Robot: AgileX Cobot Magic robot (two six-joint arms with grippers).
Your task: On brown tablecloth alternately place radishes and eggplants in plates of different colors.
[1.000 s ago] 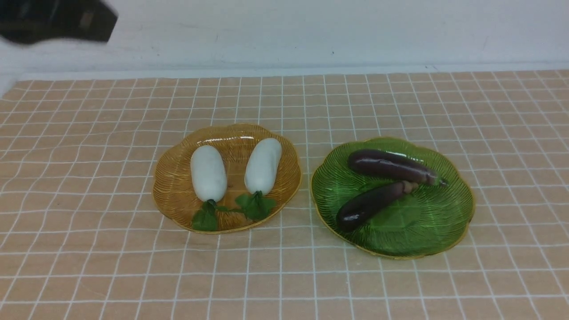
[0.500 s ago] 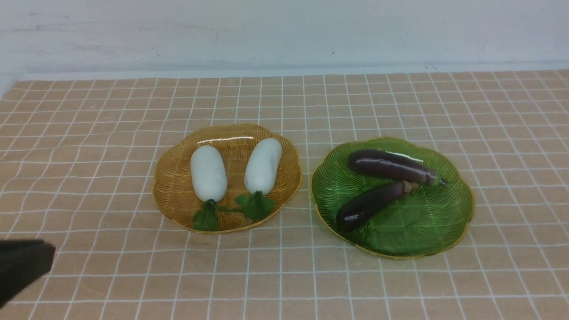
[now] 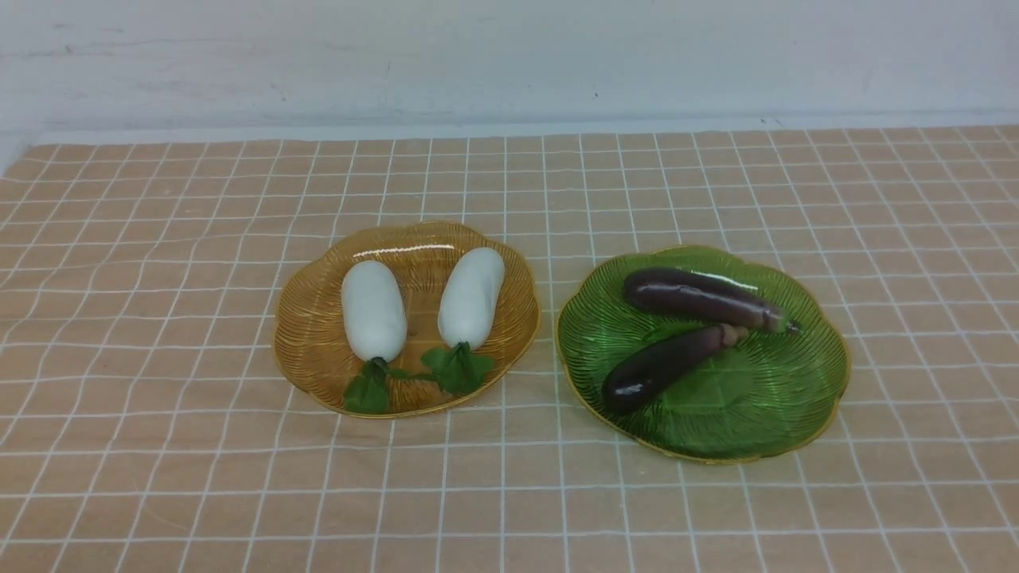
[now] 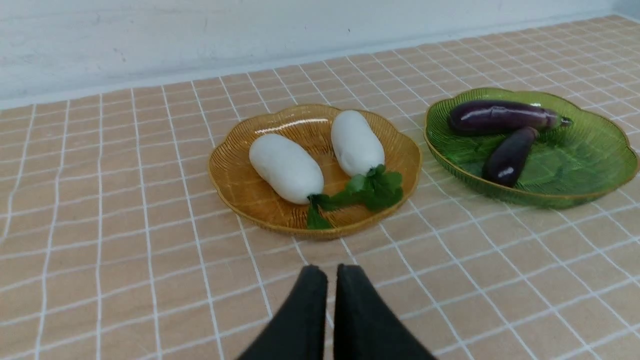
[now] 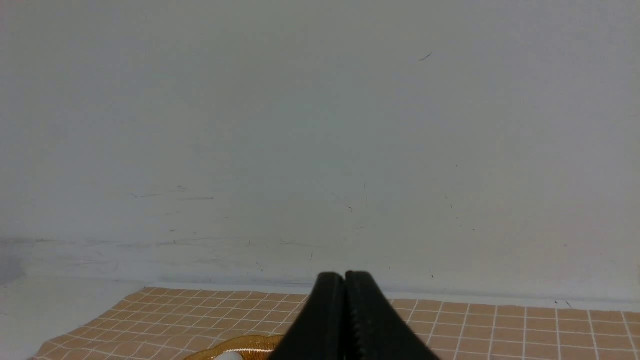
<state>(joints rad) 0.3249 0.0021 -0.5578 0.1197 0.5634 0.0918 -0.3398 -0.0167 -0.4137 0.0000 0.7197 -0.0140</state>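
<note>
Two white radishes (image 3: pixel 373 309) (image 3: pixel 470 296) lie side by side in the amber plate (image 3: pixel 310 334) on the brown tablecloth (image 3: pixel 159 446), green tops toward me. Two dark eggplants (image 3: pixel 700 298) (image 3: pixel 661 366) lie in the green plate (image 3: pixel 756 414) to its right. Neither arm shows in the front view. In the left wrist view my left gripper (image 4: pixel 331 272) is shut and empty, short of the amber plate (image 4: pixel 235 185), with the radishes (image 4: pixel 286 168) and eggplants (image 4: pixel 500 116) beyond. My right gripper (image 5: pixel 344 277) is shut and empty, raised and facing the wall.
A pale wall (image 3: pixel 509 56) rises behind the cloth's far edge. A strip of bare white table (image 3: pixel 16 147) shows beyond the cloth's far-left corner. The cloth is slightly wrinkled on the left side.
A dark arm part showed at the front view's top left a second ago, then at the lower left edge, and has now left the view. Plates and vegetables have not moved.
</note>
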